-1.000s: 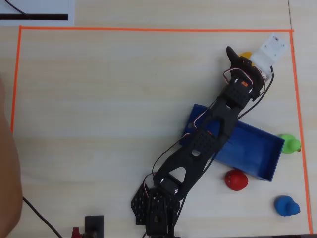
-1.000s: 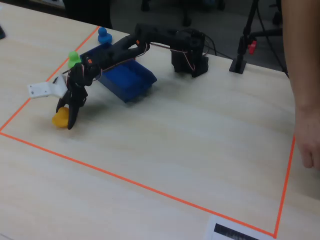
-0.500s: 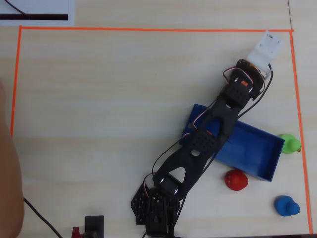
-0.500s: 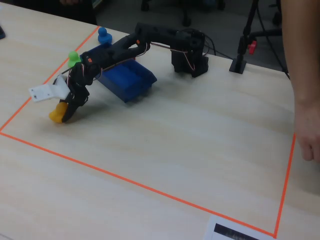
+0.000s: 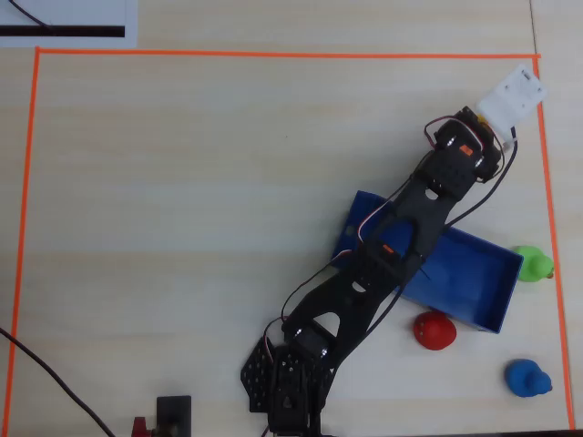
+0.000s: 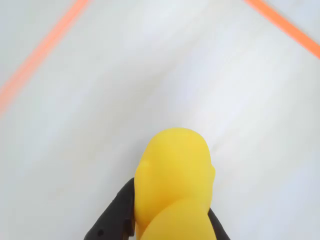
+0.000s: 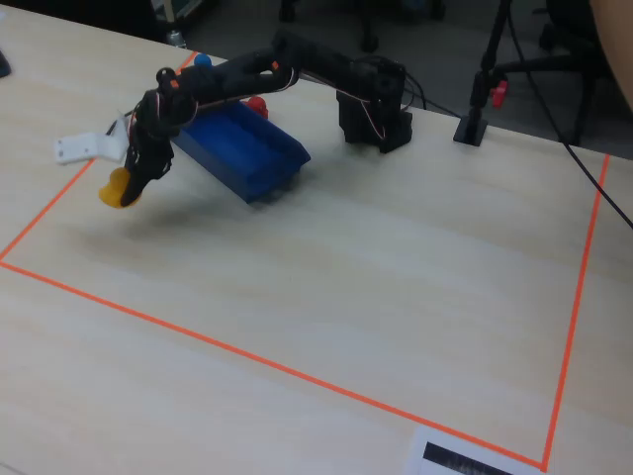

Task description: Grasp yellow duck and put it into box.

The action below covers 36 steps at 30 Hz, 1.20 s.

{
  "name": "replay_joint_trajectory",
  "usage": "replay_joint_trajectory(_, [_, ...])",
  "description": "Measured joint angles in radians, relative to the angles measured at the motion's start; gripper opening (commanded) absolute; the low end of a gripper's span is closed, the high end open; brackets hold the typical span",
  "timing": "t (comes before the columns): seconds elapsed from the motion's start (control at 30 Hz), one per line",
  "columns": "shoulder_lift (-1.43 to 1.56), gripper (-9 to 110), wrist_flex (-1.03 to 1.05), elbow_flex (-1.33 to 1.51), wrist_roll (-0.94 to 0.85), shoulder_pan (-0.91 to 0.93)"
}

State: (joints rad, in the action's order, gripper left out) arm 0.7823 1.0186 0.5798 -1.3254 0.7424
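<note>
My gripper is shut on the yellow duck; black fingers press its sides at the bottom of the wrist view. In the fixed view the gripper holds the duck a little above the table near the left tape line, to the left of the box. In the overhead view the arm reaches over the box toward the top right corner. There the gripper and its white mount hide nearly all of the duck; only a yellow sliver shows.
A red duck, a green duck and a blue duck sit around the box's right end. Orange tape frames the work area. A black stand stands beside the arm base.
</note>
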Motion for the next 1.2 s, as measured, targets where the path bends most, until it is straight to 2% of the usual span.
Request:
replay_joint_trajectory(0.2, [0.278,0,0.265,0.003,0.118,-0.046])
replay_joint_trajectory(0.37, [0.466,0,0.37,0.103,0.138,0.017])
replay_joint_trajectory(0.57, [0.657,0,0.357,0.357,0.156,0.225])
replay_joint_trajectory(0.87, [0.9,0,0.241,0.95,0.078,0.529])
replay_joint_trajectory(1.03, [0.976,0,0.227,1.172,0.032,0.566])
replay_joint_trajectory(1.2, [0.991,0,0.193,1.204,0.005,0.529])
